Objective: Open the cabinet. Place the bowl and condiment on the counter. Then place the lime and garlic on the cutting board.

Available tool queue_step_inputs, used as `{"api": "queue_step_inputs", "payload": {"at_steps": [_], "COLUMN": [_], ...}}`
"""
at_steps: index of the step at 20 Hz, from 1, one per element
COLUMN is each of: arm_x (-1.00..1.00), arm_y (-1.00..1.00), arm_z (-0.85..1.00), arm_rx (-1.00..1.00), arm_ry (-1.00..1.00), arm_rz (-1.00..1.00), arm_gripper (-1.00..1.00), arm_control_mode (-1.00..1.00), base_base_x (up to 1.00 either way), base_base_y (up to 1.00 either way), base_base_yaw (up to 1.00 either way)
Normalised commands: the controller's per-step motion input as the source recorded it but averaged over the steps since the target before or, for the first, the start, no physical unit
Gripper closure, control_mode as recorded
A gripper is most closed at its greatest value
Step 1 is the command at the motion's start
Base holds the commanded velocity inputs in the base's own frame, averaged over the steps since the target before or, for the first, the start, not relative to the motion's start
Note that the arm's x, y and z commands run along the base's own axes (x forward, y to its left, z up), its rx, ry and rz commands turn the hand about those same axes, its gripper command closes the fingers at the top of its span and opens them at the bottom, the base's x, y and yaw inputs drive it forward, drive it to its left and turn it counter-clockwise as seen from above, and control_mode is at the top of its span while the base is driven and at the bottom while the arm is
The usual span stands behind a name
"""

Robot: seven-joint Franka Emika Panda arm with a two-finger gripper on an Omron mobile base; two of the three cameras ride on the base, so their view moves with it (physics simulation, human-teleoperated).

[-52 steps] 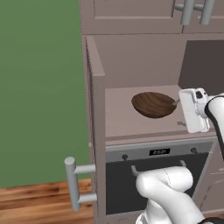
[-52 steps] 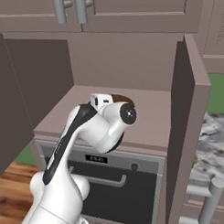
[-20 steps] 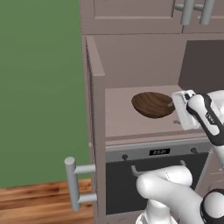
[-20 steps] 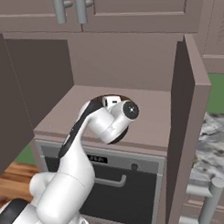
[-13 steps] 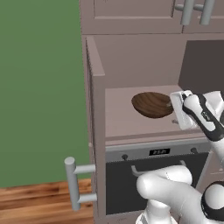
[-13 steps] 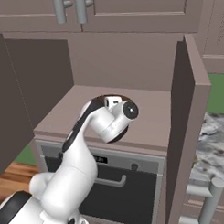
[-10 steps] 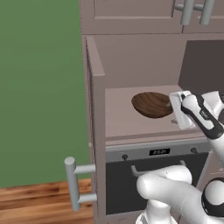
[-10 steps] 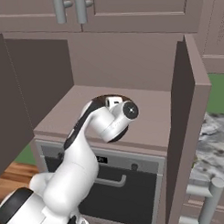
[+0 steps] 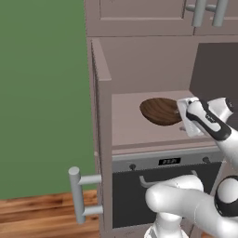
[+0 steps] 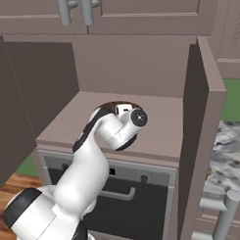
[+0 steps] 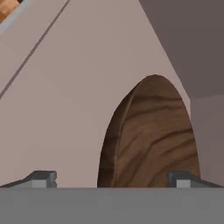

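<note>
Inside the open cabinet [image 9: 103,93], the gripper [image 9: 187,118] has edged up to the bowl [image 9: 160,110], jaws spread wide, ready to grasp.

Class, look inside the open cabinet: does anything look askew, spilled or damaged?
Nothing stands out. The bowl sits upright and intact on the cabinet shelf, no spill around it. The open gripper is beside its rim.

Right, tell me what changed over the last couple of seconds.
The gripper has edged toward the bowl from its right side in the left base view, jaws wide open, gripping nothing. The bowl sits where it was on the shelf inside the open cabinet, and the door handle has not moved.
</note>
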Motion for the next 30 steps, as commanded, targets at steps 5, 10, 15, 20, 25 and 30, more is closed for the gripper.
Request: {"api": "queue_step_inputs", "payload": {"at_steps": [5, 10, 15, 20, 25, 30], "arm_x": [0.17, 0.18, 0.17, 0.13, 0.01, 0.0], "arm_y": [-0.04, -0.01, 0.0, 0.0, 0.0, 0.0], "arm_z": [-0.13, -0.1, -0.06, -0.12, -0.11, -0.02], "arm_rx": [-0.02, -0.01, 0.0, 0.0, 0.0, 0.01], "arm_ry": [0.0, 0.0, 0.0, 0.0, 0.0, -0.01], "arm_rz": [-0.01, -0.01, 0.0, 0.0, 0.0, 0.0], "arm_gripper": [-1.0, -1.0, -1.0, 1.0, 1.0, 1.0], "arm_control_mode": [-1.0, -1.0, -1.0, -1.0, -1.0, -1.0], "base_base_x": [0.0, 0.0, 0.0, 0.0, 0.0, 0.0], "base_base_y": [0.0, 0.0, 0.0, 0.0, 0.0, 0.0], "base_base_yaw": [0.0, 0.0, 0.0, 0.0, 0.0, 0.0]}}
